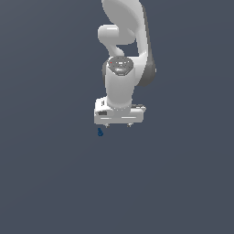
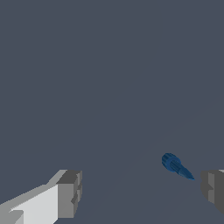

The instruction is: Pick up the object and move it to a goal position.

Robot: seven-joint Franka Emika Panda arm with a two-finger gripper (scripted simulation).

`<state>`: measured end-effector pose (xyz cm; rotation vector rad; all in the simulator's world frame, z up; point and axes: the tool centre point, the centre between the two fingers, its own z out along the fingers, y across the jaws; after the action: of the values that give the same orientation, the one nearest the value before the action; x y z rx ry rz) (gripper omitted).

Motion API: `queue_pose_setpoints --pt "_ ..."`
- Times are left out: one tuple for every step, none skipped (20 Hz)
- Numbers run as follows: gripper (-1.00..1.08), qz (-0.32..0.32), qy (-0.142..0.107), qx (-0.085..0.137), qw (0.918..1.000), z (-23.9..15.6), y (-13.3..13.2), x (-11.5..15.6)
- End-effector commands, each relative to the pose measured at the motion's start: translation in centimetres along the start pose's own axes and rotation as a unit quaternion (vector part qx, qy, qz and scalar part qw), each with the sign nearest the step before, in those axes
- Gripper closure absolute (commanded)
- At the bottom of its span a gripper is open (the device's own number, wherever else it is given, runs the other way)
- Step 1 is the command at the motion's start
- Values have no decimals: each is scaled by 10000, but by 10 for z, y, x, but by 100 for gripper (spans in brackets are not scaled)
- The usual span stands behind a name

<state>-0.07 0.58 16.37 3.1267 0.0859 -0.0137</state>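
In the exterior view the arm [image 1: 122,50] is cut off by the upper edge, so its base is not seen. The object [image 1: 100,132] is rendered too small there for its shape to be made out. In the wrist view both fingers [image 2: 69,194] are cropped by the picture's edges, and the gripper [image 2: 142,194] body is not shown.

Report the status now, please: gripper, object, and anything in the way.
Gripper open, empty, fingers spread wide. Dark blue object free on the surface, not centred between the fingers, nearer one fingertip. Nothing seen in the way.
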Motion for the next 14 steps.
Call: queue_pose_setpoints --pt "-92 0 0 0 10000 0 0 0" --pt "-92 5 4 -3 10000 0 1 0" --pt "-92 20 14 -11 10000 -2 3 1" --pt "-92 44 31 -25 10000 -4 6 1" --pt "-92 78 55 -44 9999 -7 11 3" --pt "-92 122 86 -69 9999 -10 17 4" --pt "-92 167 117 -94 9997 -14 23 5" --pt "-92 202 141 -114 9996 -17 27 6" --pt "-92 226 158 -128 9995 -19 31 7" --pt "-92 240 168 -136 9995 -21 33 7" --pt "-92 245 171 -139 9995 -21 33 7" --pt "-92 240 168 -136 9995 -21 33 7" --pt "-92 232 162 -131 9995 -20 31 7" --pt "-92 232 162 -131 9995 -20 32 7"
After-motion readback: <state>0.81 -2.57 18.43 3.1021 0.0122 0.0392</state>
